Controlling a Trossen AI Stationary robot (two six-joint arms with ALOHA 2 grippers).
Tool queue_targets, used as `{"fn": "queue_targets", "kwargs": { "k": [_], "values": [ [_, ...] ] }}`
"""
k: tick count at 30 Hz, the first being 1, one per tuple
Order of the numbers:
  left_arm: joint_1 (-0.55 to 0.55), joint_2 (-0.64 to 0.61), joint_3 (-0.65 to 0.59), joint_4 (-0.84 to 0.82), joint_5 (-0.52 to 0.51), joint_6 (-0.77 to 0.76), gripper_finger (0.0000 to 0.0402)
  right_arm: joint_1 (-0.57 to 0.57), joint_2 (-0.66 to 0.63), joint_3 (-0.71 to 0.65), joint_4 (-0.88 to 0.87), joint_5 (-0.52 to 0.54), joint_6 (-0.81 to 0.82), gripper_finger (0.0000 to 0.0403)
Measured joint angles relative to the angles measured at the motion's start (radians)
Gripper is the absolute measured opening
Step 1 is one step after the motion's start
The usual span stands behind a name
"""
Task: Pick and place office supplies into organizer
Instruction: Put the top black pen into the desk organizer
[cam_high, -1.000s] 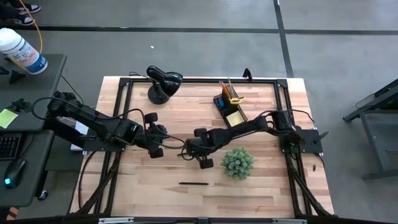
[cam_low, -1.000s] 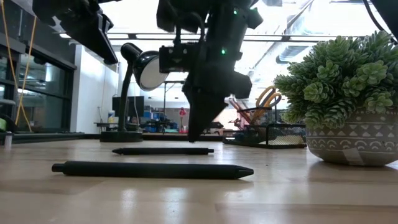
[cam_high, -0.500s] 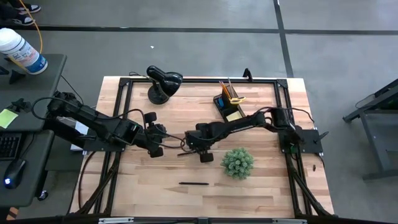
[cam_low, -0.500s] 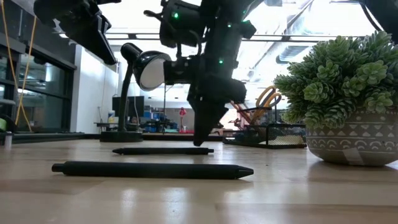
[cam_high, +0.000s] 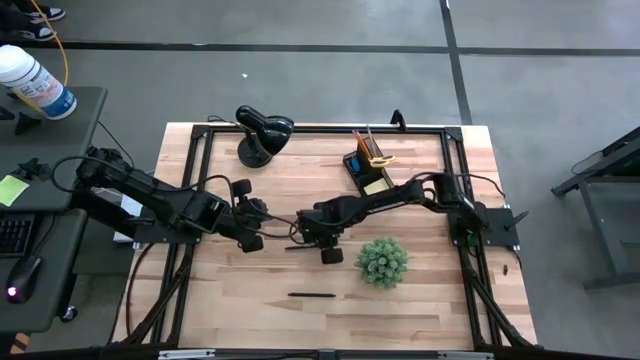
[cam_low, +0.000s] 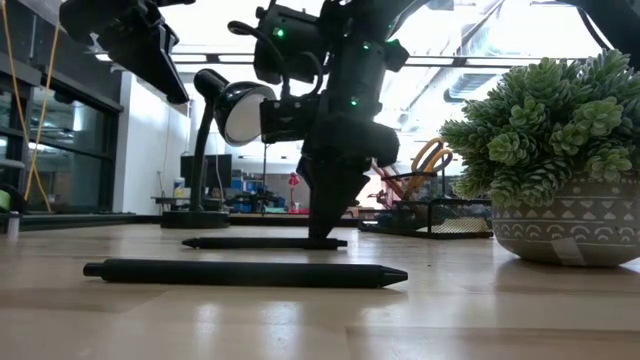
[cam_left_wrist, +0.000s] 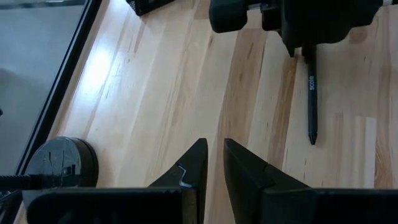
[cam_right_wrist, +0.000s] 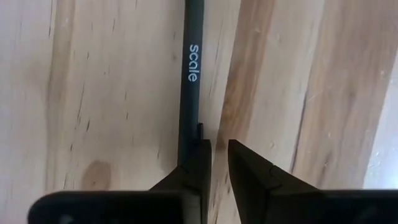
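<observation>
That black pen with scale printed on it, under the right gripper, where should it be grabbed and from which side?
Grip the pen by its barrel near the middle, from straight above, jaws across its width. It lies flat on the table, long and thin, so only its long sides offer purchase. The right gripper sits shut, just beside the barrel.

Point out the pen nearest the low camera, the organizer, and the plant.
Near pen (cam_low: 245, 272), low view, mid barrel.
Organizer (cam_high: 357, 166), high view, left wall.
Plant (cam_high: 382, 260), high view, centre of foliage.
</observation>
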Motion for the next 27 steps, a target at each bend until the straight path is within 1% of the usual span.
{"fn": "queue_targets", "kwargs": {
  "k": [8,13,27],
  "values": [
    [0.0,0.0,0.0,0.0,0.0,0.0,0.0042,-0.005,0.0,0.0,-0.015,-0.008,0.0,0.0057],
    [0.0,0.0,0.0,0.001,0.0,-0.001,0.0042,-0.014,0.0,0.0,-0.035,-0.052,-0.002,0.0058],
    [0.0,0.0,0.0,0.002,-0.018,-0.016,0.0042,-0.013,-0.019,0.001,-0.035,-0.103,-0.002,0.0058]
  ]
}}
